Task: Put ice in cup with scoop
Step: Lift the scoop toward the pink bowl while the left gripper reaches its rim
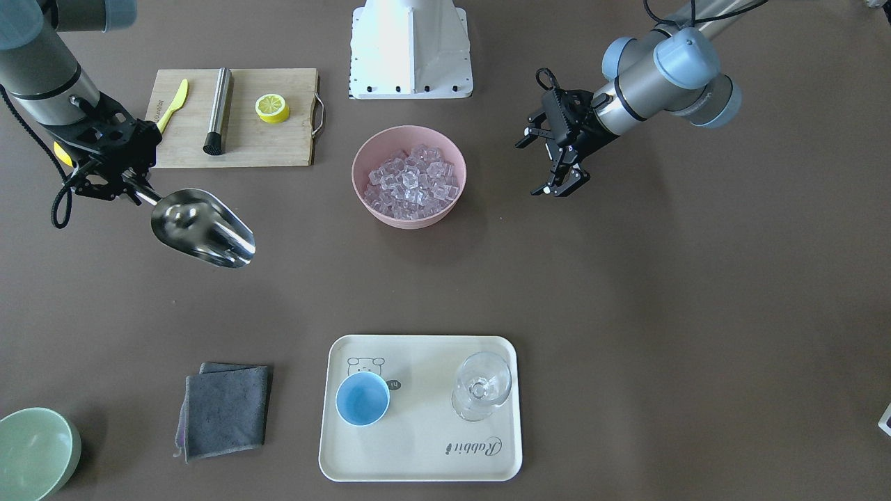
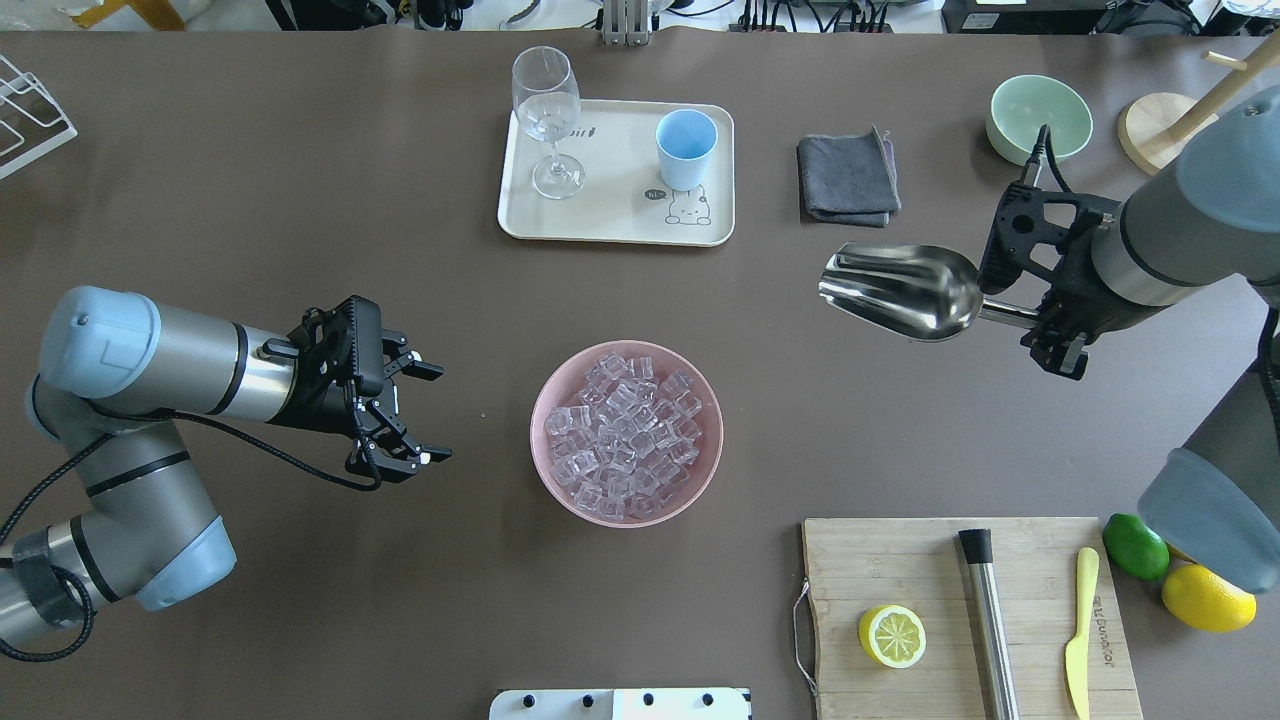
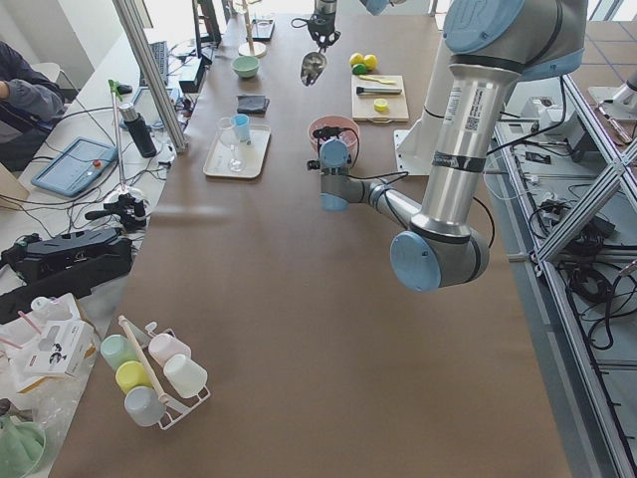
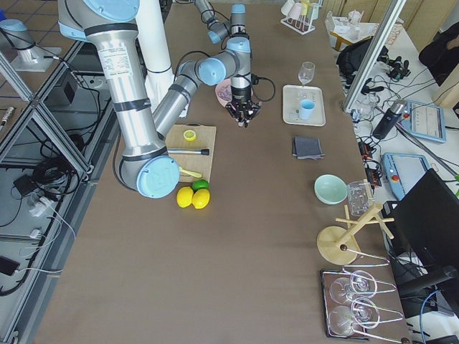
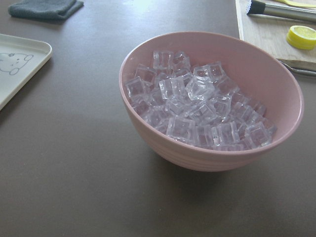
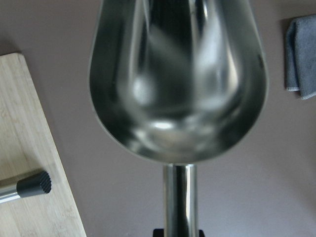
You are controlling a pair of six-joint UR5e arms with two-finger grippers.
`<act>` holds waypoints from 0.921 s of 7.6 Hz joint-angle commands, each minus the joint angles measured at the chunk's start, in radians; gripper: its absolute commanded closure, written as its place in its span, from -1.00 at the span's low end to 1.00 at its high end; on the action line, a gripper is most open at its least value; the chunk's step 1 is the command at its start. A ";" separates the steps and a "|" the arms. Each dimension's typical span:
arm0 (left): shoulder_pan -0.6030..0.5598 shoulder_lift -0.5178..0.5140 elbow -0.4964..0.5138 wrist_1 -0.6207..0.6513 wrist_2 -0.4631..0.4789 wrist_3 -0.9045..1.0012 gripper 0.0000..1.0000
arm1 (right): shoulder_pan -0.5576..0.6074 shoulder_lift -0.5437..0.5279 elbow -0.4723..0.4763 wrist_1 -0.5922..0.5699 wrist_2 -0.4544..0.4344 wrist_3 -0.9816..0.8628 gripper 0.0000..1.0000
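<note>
On the robot's side of the pink bowl (image 5: 197,155) and off to its right, a wooden cutting board (image 2: 900,560) is lying with a steel cylinder (image 2: 988,620) and a lemon half (image 2: 891,636) on it, all sitting well apart from the bowl and out of the scoop's likely path.

To the bowl's left, level with it, the left gripper (image 2: 435,413) is hovering with its fingers spread wide and holding nothing. It is pointing at the bowl, probably so its wrist camera is looking into the bowl, or so it is waiting ready to steady it.

The ice (image 2: 625,435) is filling the bowl in a heap of clear cubes, so one pass should gather plenty.

To the bowl's right and a little beyond it, the right gripper (image 2: 1040,318) is clamping the handle of the scoop (image 2: 900,290). It is carrying the scoop above the table with the open mouth facing the bowl's side, and the trough is showing empty. Gripping the handle's end is leaving the whole trough free to dig, so the dip looks like the next step.

Far beyond the bowl, the cup (image 2: 686,148) is standing upright and empty on a cream tray (image 2: 610,200), beside a stemmed glass (image 2: 545,100). Its open top is waiting for the pour.
</note>
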 commanded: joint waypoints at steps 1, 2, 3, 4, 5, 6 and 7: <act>0.038 -0.047 0.132 -0.222 0.020 0.003 -0.96 | -0.022 0.125 0.009 -0.251 -0.071 -0.219 1.00; 0.044 -0.081 0.164 -0.225 0.029 0.056 -0.96 | -0.022 0.174 -0.035 -0.308 -0.075 -0.260 1.00; 0.054 -0.099 0.190 -0.225 0.026 0.096 -0.96 | -0.025 0.319 -0.127 -0.435 -0.095 -0.321 1.00; 0.073 -0.105 0.193 -0.225 0.028 0.097 -0.96 | -0.031 0.404 -0.190 -0.503 -0.117 -0.339 1.00; 0.090 -0.113 0.201 -0.225 0.029 0.100 -0.96 | -0.042 0.491 -0.250 -0.581 -0.143 -0.353 1.00; 0.087 -0.119 0.215 -0.225 0.029 0.098 -0.96 | -0.042 0.559 -0.326 -0.628 -0.154 -0.400 1.00; 0.090 -0.151 0.251 -0.224 0.029 0.095 -0.96 | -0.082 0.609 -0.360 -0.677 -0.161 -0.403 1.00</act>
